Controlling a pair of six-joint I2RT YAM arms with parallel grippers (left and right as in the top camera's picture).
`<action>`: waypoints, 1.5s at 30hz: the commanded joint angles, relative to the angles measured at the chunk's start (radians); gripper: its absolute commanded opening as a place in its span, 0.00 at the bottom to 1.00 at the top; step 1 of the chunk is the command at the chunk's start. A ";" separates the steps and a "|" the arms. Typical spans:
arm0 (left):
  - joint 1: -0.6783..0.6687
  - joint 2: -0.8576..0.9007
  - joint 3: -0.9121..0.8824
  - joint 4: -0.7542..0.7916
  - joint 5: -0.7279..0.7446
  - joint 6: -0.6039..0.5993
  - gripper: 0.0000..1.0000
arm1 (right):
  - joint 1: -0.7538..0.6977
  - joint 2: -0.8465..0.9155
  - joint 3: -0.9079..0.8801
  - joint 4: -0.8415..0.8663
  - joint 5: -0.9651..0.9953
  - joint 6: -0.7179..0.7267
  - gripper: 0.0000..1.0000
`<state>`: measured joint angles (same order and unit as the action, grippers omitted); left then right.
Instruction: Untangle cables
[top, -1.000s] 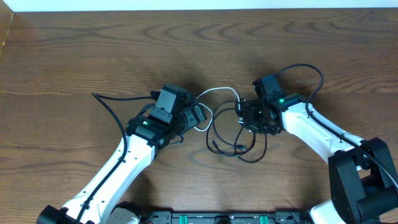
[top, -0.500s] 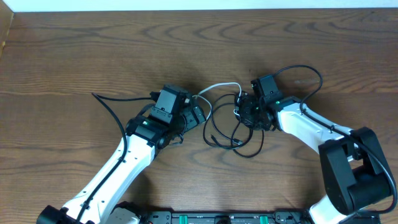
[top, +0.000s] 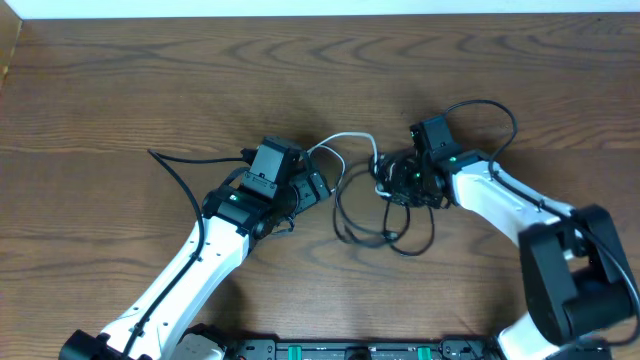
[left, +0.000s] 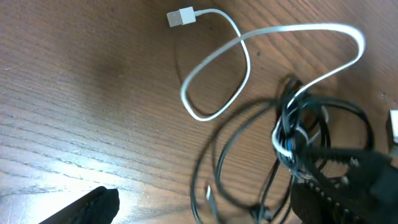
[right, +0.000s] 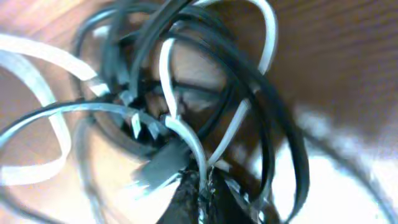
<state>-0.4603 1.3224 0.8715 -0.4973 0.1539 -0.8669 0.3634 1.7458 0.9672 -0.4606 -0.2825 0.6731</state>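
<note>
The cables lie tangled between my two grippers. A white cable (top: 345, 140) arcs from the left gripper to the right one. In the left wrist view (left: 298, 30) it ends in a flat plug (left: 181, 17). Thin black cables (top: 345, 232) loop below it, knotted with the white one (left: 236, 121). My right gripper (top: 393, 182) is shut on the white cable (right: 168, 74) at the knot, fingertips pinched together (right: 202, 193), with black loops (right: 273, 124) around them. My left gripper (top: 318, 186) is open and empty just left of the tangle. Both fingers show.
The wooden table (top: 150, 80) runs to a pale edge at the back. A thicker black arm wire (top: 175, 170) lies left of the left arm, and another (top: 500, 115) loops behind the right arm. The right gripper's dark body (left: 348, 193) fills the left wrist view's lower right.
My right gripper has moved slightly up and left with the knot, dragging the white arc and black loops with it. The left arm has not moved.
</note>
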 joint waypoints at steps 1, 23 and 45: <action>-0.002 0.004 0.011 0.007 0.045 0.012 0.92 | -0.003 -0.164 0.013 -0.005 -0.197 -0.251 0.01; -0.002 0.004 0.011 0.222 0.428 0.264 0.91 | -0.001 -0.164 -0.096 -0.023 0.119 -0.051 0.13; -0.002 0.004 0.011 0.196 0.368 0.264 0.91 | 0.044 -0.027 -0.066 0.167 0.044 0.112 0.22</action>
<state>-0.4610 1.3224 0.8726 -0.2935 0.5507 -0.6121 0.4034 1.7157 0.8803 -0.2996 -0.2249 0.7784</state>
